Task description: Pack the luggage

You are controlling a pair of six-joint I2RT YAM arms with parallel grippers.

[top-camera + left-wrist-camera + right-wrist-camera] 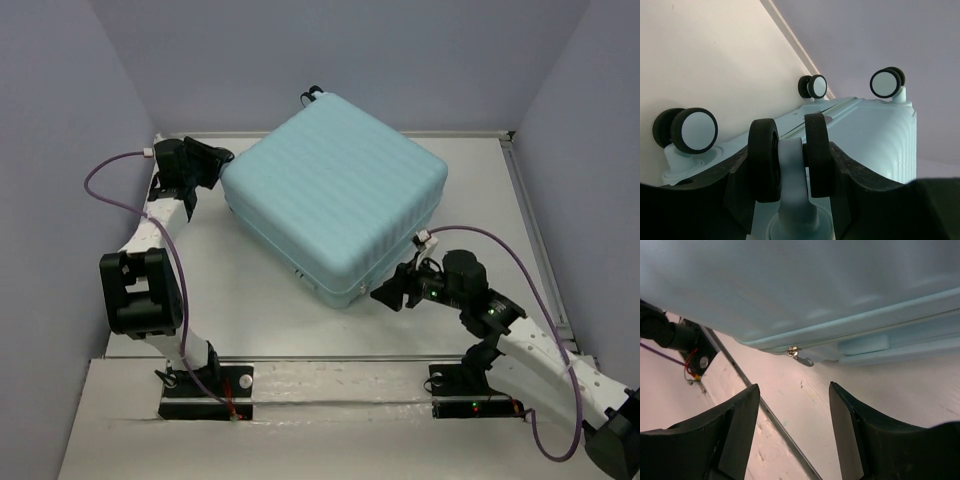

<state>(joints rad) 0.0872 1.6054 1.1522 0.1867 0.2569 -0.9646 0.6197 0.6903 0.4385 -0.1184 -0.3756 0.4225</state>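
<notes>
As the right pincer [385, 292] is the nearest to the robot, I begin with it: its jaws stand about half way apart and nothing is between them. Just beyond its tips hangs the small metal zipper pull [800, 356], not touched, on the near-right side of the luggage [335, 190].

The luggage lies flat and closed on the white surface [250, 300], about in the middle. It is turned cornerwise, so that one corner points toward the near edge. I judge that the ribbed hard shell is stiff and smooth. Pads would slip on the broad face, and the body is too wide for either pincer. For its bulk it is probably not very heavy, but it is awkward, so it should slide or turn on the surface more easily than it lifts. The good places to take hold are the small parts that stick out, such as the zipper pull or a caster.

From above the outline is almost square, so the long axis is hard to tell. I think it runs from the near right to the far left, where the wheel end faces.

At that far-left corner the left pincer [212, 163] is partly closed around one caster wheel [762, 160], and a finger seems to press on each outer side. The three other casters [692, 130] are free, beyond it.
</notes>
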